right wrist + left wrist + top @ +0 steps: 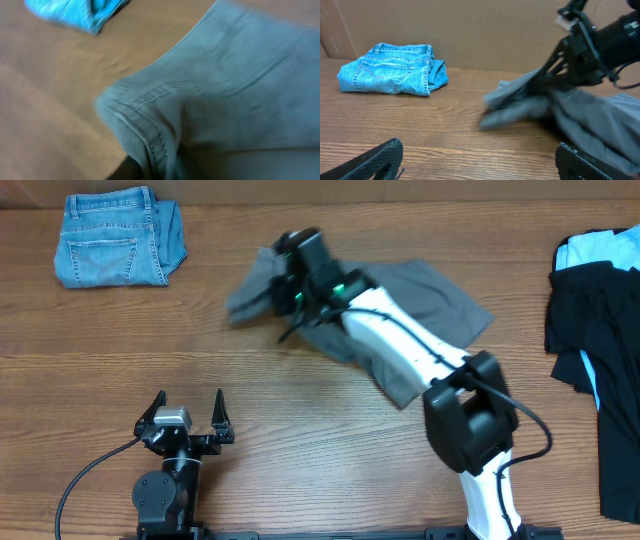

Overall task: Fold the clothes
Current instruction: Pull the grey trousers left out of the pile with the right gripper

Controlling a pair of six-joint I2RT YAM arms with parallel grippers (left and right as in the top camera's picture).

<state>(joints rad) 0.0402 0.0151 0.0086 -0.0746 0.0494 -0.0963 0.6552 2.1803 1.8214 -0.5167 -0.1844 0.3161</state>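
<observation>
The desk (pixel 100 350) has bare wood across its near half and most of its left side. That leaves free room between the left tool (pixel 190 398) and the grey garment (pixel 440 305). The garment lies in the middle of the desk toward the far edge, spread out to the right of centre. Its left flap is bunched and blurred.

The blue jeans (pixel 115 238) are folded in the far left corner, well apart from the garment. A pile of black and light-blue garments (pixel 600 330) crowds the right edge. In the left wrist view a cardboard wall (pixel 470 25) closes off the far side just behind the jeans.

We see pocket stitching on the jeans and a double-stitched seam on the grey cloth. Any labels are too small or blurred for us to read.

The left tool sits near the front edge with its fingers spread wide, holding nothing and touching nothing. The right tool (pixel 292 280) is over the garment's left flap, and the cloth rises against it. Grey fabric fills its own camera, and its jaws stand only slightly apart, holding the edge of the cloth.
</observation>
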